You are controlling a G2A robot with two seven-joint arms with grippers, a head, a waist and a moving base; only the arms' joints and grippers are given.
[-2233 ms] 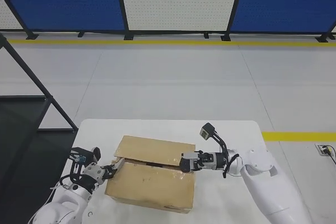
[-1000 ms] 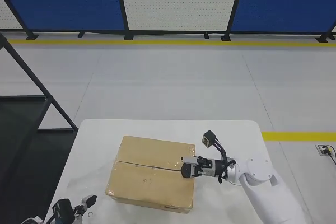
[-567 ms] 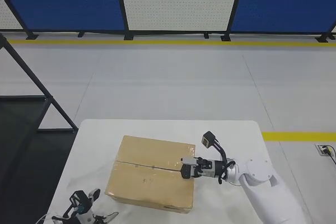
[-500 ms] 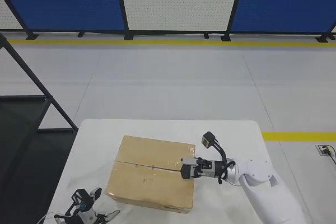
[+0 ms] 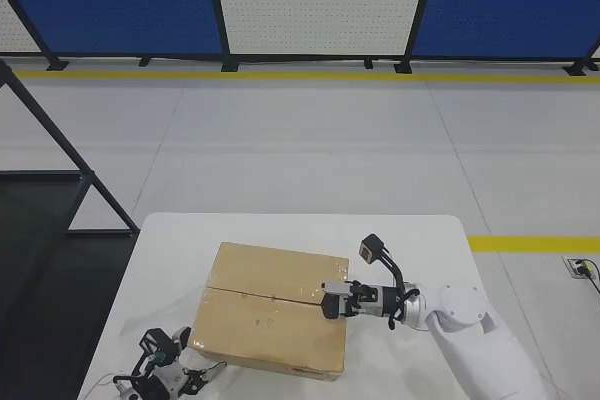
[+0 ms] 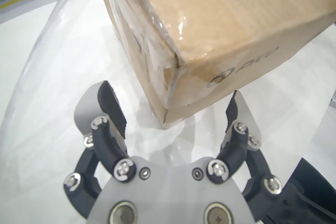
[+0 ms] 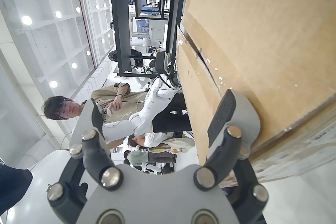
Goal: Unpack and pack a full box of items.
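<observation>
Now the left tool (image 6: pixel 170 93) is wide open and holds nothing. It has come back in from the near edge of the tabletop (image 5: pixel 400 240). It points at the near left corner of the box (image 5: pixel 270 310), close by but not touching. A moment ago it had pressed a flap down and pulled away. The right tool (image 7: pixel 160 100) is open too and grips nothing. One of its fingers lies on the box top at the right end, as before. The two top flaps (image 5: pixel 280 270) stood up a little earlier. Now they lie flat and meet in the middle. The box sits in the middle of the tabletop. So I think the box is shut, and the left tool may be coming to steady it.
</observation>
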